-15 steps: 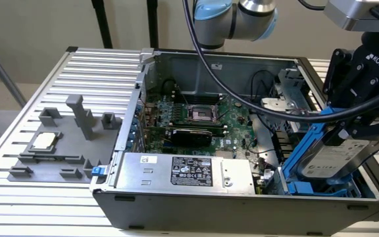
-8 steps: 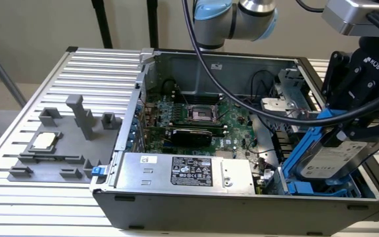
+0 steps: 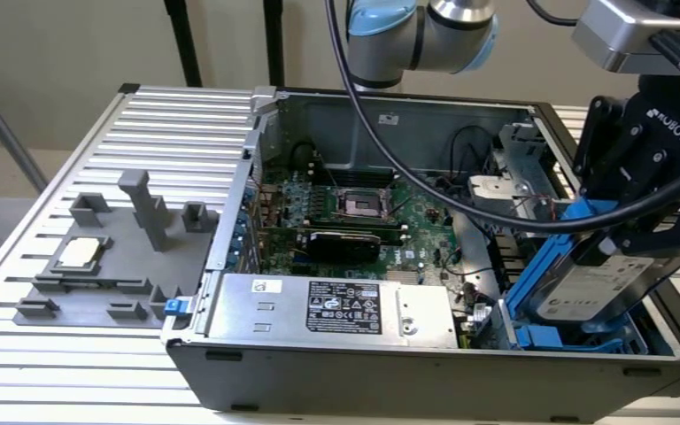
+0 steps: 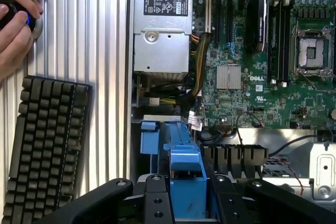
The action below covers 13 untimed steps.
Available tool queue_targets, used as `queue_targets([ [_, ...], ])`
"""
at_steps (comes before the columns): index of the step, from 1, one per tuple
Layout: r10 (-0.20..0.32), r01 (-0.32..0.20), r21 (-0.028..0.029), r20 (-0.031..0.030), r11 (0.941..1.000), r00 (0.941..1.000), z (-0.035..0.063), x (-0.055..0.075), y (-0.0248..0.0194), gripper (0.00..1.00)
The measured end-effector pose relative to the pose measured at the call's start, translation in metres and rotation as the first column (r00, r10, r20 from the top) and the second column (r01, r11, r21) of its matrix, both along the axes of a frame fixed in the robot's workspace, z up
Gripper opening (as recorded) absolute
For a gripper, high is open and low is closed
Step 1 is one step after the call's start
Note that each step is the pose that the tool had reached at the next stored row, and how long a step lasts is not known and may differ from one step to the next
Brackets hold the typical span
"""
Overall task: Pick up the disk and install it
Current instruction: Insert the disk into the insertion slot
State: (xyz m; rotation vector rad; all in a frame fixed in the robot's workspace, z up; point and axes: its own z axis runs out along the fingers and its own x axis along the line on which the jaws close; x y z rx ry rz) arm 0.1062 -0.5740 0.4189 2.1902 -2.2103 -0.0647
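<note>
**Item 1. Gripper (image 3: 626, 252).** You had its jaws partway closed, clamped on the disk (image 3: 594, 283). In the wrist view the disk's blue carrier sat between the black fingers (image 4: 156, 203).

**Item 2. Disk.** It was held tilted, white label facing outward. Its lower end dipped into the blue drive bay (image 3: 547, 336) at the corner of the open case (image 3: 435, 385) on the exterior view's right. You could not have called it seated.

**Item 3. Hazard, tilt.** With the disk at that slant, a rail could likely have caught the bay's edge and jammed, or twisted the disk in the grip.

**Item 4. Hazard, grip.** The hold appeared to bear on plastic rails. Under pushing force they might have flexed and let the disk slip.

**Item 5. Hazard, cables.** Black cable (image 3: 435, 173) hung from the arm across the motherboard (image 3: 352, 221). It could have snagged on board parts during any sideways correction. Loose wiring also lay just beside the bay.

**Item 6. Hazard, clearance.** The power supply (image 3: 328, 308) stood near the bay, leaving little room for a drifting corner.

**Item 7. Person.** A hand (image 4: 14, 40) rested by the keyboard (image 4: 44, 140) on the slatted table (image 4: 105, 51) near the case. A wide retreat of the arm could have reached it.
</note>
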Motion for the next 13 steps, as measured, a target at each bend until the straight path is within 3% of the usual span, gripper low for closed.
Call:
queue_targets([
  [13, 0.002, -0.002, 0.0, 0.0, 1.0, 1.0, -0.0027, 0.0, 0.0, 0.33],
])
